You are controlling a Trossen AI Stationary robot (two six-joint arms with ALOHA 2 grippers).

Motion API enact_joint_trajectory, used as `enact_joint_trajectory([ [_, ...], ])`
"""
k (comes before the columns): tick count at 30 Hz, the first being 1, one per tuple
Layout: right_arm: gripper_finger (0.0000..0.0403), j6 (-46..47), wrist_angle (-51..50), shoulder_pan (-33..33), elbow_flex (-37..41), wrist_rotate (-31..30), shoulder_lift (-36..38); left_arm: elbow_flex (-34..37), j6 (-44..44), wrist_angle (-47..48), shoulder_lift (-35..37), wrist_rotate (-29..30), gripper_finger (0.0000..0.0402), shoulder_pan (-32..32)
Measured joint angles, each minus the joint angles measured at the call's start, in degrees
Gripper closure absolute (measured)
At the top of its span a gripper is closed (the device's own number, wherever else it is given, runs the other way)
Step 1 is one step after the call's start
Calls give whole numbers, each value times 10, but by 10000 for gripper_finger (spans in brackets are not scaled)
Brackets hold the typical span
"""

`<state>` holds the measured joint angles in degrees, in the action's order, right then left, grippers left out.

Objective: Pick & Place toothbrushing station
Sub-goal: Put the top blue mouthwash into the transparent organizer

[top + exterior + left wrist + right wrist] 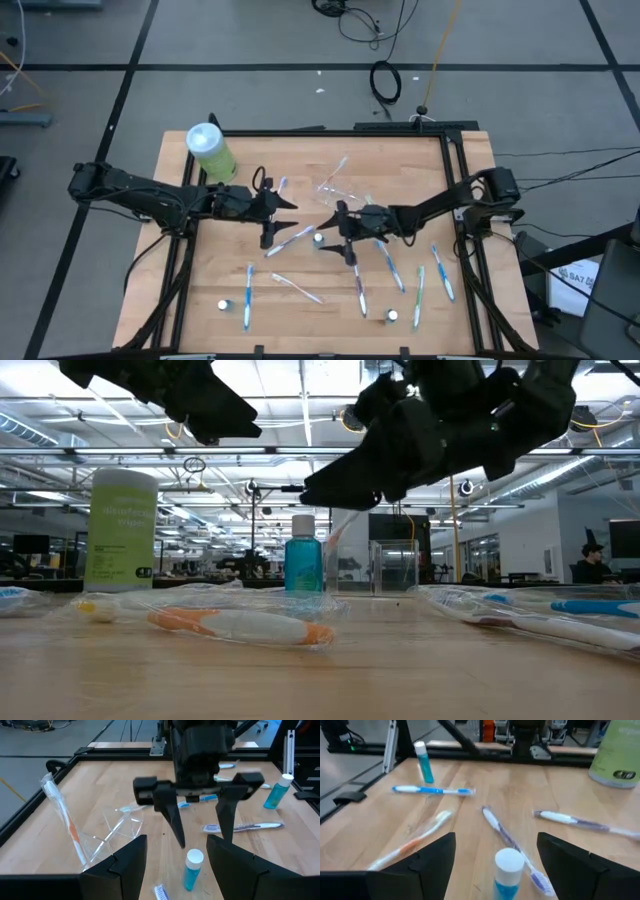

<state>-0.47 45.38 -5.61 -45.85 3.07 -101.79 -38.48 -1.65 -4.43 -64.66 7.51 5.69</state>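
Item: small tube (192,868), upright at table (300,150) centre, between both grippers. Right gripper (201,827) spread above it; left gripper (283,205) spread, empty. We centre, descend, then squeeze gently; the cup (114,832) probably lies tipped nearby.

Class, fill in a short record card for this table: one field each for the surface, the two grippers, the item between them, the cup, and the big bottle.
Surface: wooden table, toothbrushes scattered across it
Left gripper: open, above the table's middle, holding nothing
Right gripper: open, facing the left one, holding nothing
Item between them: small blue tube with white cap, standing upright
Clear cup: lying on its side with an orange toothbrush
Green bottle: upright at the table's far left corner
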Motion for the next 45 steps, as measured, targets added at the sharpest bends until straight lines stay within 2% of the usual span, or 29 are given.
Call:
enact_joint_trajectory([
  [6, 132, 0, 1, 3, -18, -3, -34, 0, 0, 0, 0, 0, 188, 1],
  [13, 143, 3, -15, 12, -18, -16, -34, 0, 3, -1, 0, 0, 188, 1],
  [20, 178, 42, -17, 11, -18, -15, -34, 0, 5, -27, 0, 0, 188, 1],
  [27, 214, 43, -25, 11, -18, -15, -34, 0, 17, -49, 0, 0, 188, 1],
  [38, 263, 43, 2, 12, -42, -15, -101, 0, 20, -46, 0, 1, 188, 1],
  [45, 312, 49, 8, 19, -46, -13, -99, 0, 19, -41, 0, 1, 188, 1],
])
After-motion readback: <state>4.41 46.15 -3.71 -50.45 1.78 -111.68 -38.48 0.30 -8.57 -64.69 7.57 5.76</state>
